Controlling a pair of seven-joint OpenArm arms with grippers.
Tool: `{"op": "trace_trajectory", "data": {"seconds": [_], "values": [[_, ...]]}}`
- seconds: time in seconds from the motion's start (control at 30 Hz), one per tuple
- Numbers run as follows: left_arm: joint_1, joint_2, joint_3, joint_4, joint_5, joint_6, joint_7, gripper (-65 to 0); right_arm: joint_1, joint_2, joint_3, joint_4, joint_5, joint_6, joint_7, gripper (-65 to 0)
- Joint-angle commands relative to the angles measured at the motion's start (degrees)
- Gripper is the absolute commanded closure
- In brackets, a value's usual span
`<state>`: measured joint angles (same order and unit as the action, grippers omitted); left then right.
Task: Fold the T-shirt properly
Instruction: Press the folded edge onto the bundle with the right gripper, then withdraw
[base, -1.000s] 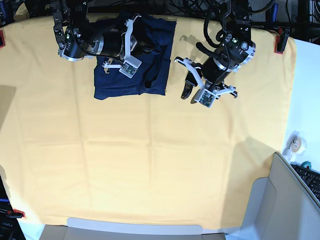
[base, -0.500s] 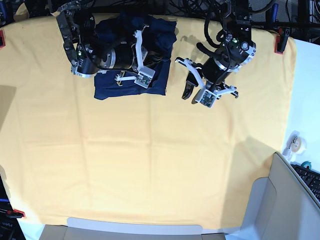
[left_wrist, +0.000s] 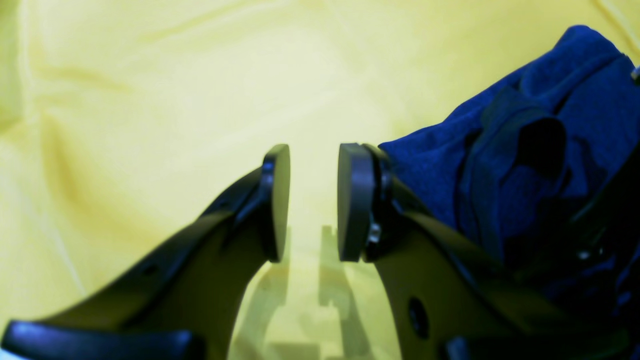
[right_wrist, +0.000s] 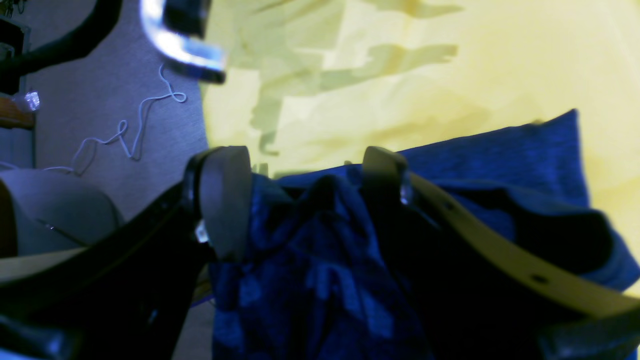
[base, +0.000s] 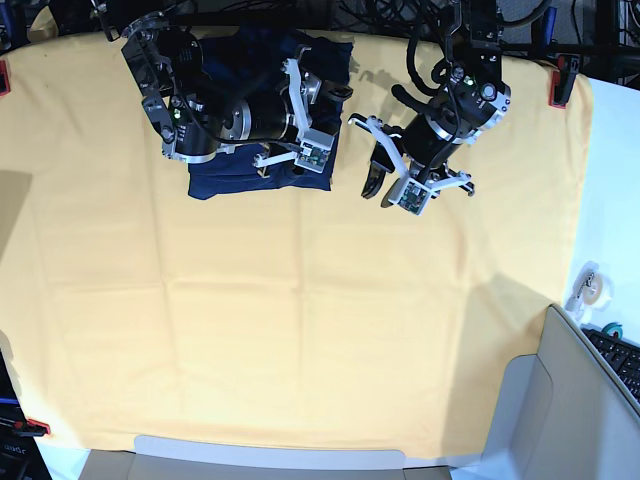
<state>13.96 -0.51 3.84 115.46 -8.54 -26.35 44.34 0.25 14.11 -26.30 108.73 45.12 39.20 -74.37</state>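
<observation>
Both our grippers sit at the far edge of the yellow-orange cloth (base: 300, 330), jaws parted.

Our right gripper (right_wrist: 300, 195) is spread wide with a bunched fold of the T-shirt (right_wrist: 325, 280) between its pads, which stand apart from the fabric rather than pinching it. Our left gripper (left_wrist: 312, 200) hovers over bare cloth with a narrow gap between its pads, holding nothing, just beside the shirt's edge. We see the T-shirt (base: 225, 175) lying folded under our right arm.

Bright, even overhead light; wrist views soft-focused, yellow-tinted, shadows faint.
</observation>
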Motion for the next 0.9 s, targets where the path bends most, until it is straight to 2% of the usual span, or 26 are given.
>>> {"op": "trace_trajectory", "data": {"seconds": [0.0,0.1,0.23,0.3,0.37,0.47,0.5,0.63,0.87], "values": [[-0.5,0.1,-0.1,0.9,-0.7,0.1,-1.4,-14.8,1.2,0.0,1.9,1.3,1.0,0.6,1.4,-34.9],[-0.4,0.2,-0.1,0.9,-0.7,0.1,-1.4,-14.8,0.9,-0.2,6.9,3.1,1.2,0.6,1.4,-34.8],[-0.2,0.3,-0.1,0.9,-0.7,0.1,-1.4,-14.7,0.8,-1.1,14.7,3.4,4.6,0.6,1.4,-34.7],[-0.1,0.3,-0.1,0.9,-0.7,0.1,-1.4,-14.7,0.6,-1.2,20.1,3.3,5.1,0.6,1.4,-31.2],[-0.1,0.3,-0.1,0.9,-0.7,0.1,-1.4,-14.7,0.1,-1.3,24.4,3.2,4.9,0.6,1.4,-23.4],[0.0,0.3,0.0,0.9,-0.7,0.1,-1.4,-14.6,-0.5,-0.7,30.0,2.2,4.7,0.4,1.1,-4.3],[0.0,0.3,0.0,0.9,-0.7,0.1,-1.4,-14.6,-0.9,-0.4,30.8,1.5,4.6,0.3,1.0,0.0],[0.0,0.3,0.0,0.9,-0.8,0.1,-1.4,-14.6,-3.5,1.7,30.0,1.1,2.7,0.2,1.0,-0.1],[-0.1,0.4,0.0,0.9,-0.8,0.1,-1.4,-14.6,-7.0,2.0,20.4,1.2,-7.5,0.2,1.0,-0.1]]}}
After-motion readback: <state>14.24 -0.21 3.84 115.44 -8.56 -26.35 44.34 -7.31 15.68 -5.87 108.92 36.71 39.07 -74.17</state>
